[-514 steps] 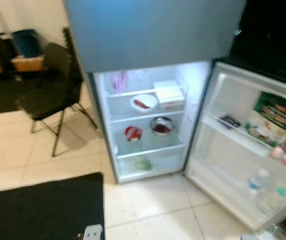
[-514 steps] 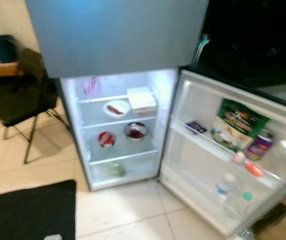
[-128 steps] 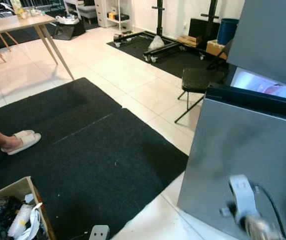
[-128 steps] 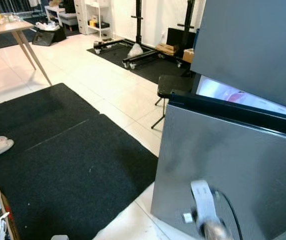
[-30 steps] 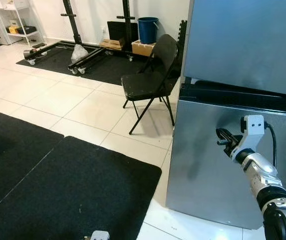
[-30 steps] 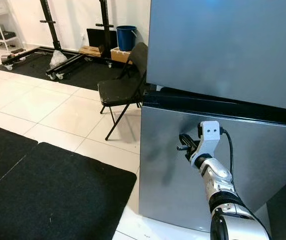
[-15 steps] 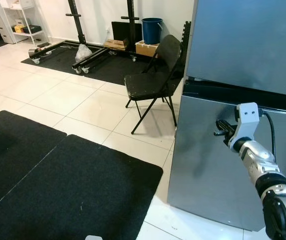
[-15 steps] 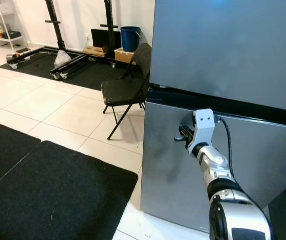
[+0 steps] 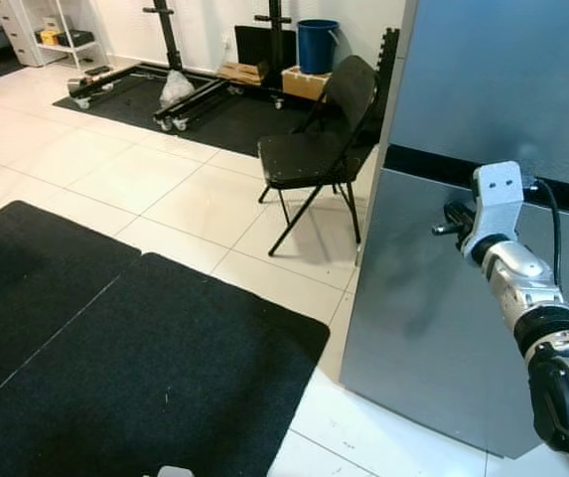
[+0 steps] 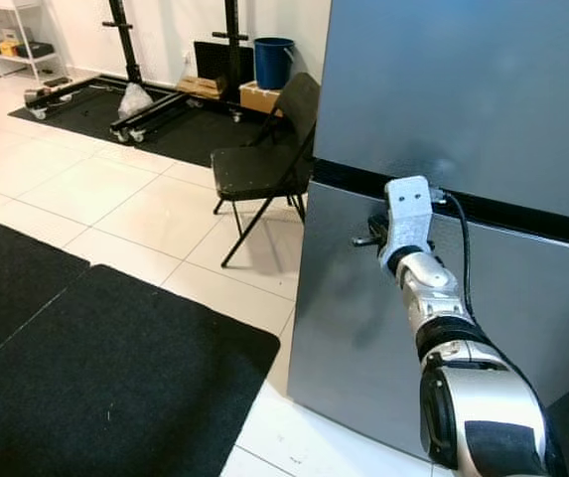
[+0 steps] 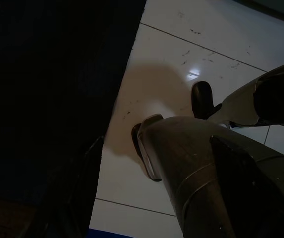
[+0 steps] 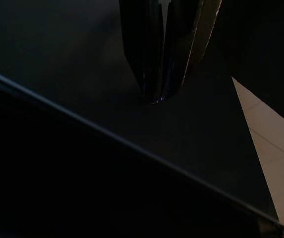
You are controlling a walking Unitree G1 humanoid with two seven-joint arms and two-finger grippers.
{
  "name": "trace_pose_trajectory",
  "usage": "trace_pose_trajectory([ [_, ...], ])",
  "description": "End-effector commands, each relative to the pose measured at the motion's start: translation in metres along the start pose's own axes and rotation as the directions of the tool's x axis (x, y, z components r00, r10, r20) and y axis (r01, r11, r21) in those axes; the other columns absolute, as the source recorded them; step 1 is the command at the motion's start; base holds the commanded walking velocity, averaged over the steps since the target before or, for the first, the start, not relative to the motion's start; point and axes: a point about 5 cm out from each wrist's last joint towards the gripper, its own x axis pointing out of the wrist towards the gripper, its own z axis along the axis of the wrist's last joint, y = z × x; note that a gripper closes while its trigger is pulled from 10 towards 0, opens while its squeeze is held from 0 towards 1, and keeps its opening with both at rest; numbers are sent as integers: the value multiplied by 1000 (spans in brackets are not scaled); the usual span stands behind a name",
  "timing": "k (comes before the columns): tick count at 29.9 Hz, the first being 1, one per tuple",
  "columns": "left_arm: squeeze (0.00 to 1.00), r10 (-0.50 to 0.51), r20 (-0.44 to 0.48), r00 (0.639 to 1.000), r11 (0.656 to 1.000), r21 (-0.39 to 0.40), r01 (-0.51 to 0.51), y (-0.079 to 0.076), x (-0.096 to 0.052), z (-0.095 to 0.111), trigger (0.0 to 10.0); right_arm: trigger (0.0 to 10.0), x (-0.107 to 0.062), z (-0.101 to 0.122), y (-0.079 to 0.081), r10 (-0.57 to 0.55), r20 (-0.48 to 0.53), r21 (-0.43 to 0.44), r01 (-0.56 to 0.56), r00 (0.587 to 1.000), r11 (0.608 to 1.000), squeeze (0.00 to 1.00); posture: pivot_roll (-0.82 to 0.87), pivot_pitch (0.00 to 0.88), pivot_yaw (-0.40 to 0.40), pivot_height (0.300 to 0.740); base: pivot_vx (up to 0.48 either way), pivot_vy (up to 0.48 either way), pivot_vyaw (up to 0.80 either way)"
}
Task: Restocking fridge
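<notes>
Landmark: the fridge (image 9: 483,328), standing at the right of the scene with both doors shut.

Far left of the fridge, a black mat (image 9: 115,368) covers the tiled floor (image 9: 115,174). Beyond the mat, against the back wall, a black rack on wheels (image 9: 180,60) stands on a second dark mat. Nearer the fridge, along the same wall, are a cardboard box (image 9: 304,81) and a blue bin (image 9: 317,45).

A black folding chair (image 9: 319,154) stands just beside the left edge of the fridge, its seat turned away from the wall.

The fridge front is grey metal. A black seam (image 10: 463,204) runs across it and divides the upper door (image 10: 483,89) from the lower door (image 10: 403,338).

The right arm (image 10: 443,328) reaches forward to the fridge front. The right tool (image 10: 375,232) sits at the top of the lower door, just under the seam. In the right wrist view its two fingers (image 12: 146,49) are pressed together, with the tips against the dark door panel and nothing between them.

The left arm hangs idle. The left wrist view is dark and shows the floor tiles, the mat edge and part of the robot's leg (image 11: 206,178). The state of the left tool cannot be told.
</notes>
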Motion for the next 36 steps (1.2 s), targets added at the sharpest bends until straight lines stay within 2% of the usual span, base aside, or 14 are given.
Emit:
trace_pose_trajectory([
  [1,0,-26,-125,992,1000,-21,24,-4,-13,-33,10000,10000,2,8,-7,-44,6,10,44,999,999,0,114,62,-43,740,0,0,0],
  [7,0,-27,-120,992,1000,-15,26,-4,-11,-29,10000,10000,0,2,-3,17,5,59,-17,1000,998,0,112,45,-46,740,0,0,0],
  [11,0,-31,-111,993,1000,-7,30,-5,-4,-19,10000,10000,-16,-47,24,243,-86,131,-231,966,964,0,93,0,-49,740,0,0,0],
  [15,0,-33,-110,993,999,-4,33,-7,0,-15,10000,10000,-27,-73,33,278,-153,141,-258,948,956,0,84,0,-48,740,0,0,0],
  [17,0,-34,-111,993,999,-1,34,-8,4,-9,10000,10000,-40,-98,36,268,-228,153,-237,936,959,0,74,0,-45,740,0,0,0],
  [20,0,-35,-104,994,999,6,36,-11,12,2,10000,10000,-77,-152,41,236,-403,184,-175,884,967,0,59,0,-40,740,0,0,0],
  [22,0,-35,-104,994,999,6,36,-11,12,2,10000,10000,-77,-152,41,236,-403,184,-175,884,967,0,59,0,-40,740,0,0,0],
  [25,0,-35,-90,995,999,9,36,-14,19,14,10000,10000,-120,-198,40,188,-564,193,-94,804,977,0,48,0,-44,740,0,0,0],
  [28,0,-33,-86,996,999,7,33,-14,21,16,10000,10000,-130,-207,38,176,-592,194,-73,786,978,0,48,0,-44,740,0,0,0],
  [30,0,-27,-88,996,1000,-1,28,-16,24,21,10000,10000,-156,-226,34,132,-667,186,-9,733,983,0,30,0,-41,740,0,0,0],
  [31,0,-27,-88,996,1000,-1,28,-16,24,21,10000,10000,-156,-226,34,132,-667,186,-9,733,983,0,30,0,-41,740,0,0,0],
  [33,0,-21,-102,995,1000,-10,20,-20,27,21,10000,10000,-179,-242,31,94,-735,164,41,672,986,0,18,0,-35,740,0,0,0],
  [34,0,-21,-102,995,1000,-10,20,-20,27,21,10000,10000,-179,-242,31,94,-735,164,41,672,986,0,18,0,-35,740,0,0,0],
  [36,0,-23,-114,993,1000,-5,23,-24,30,23,10000,10000,-204,-257,35,87,-797,140,42,597,989,0,20,0,-35,740,0,0,0],
])
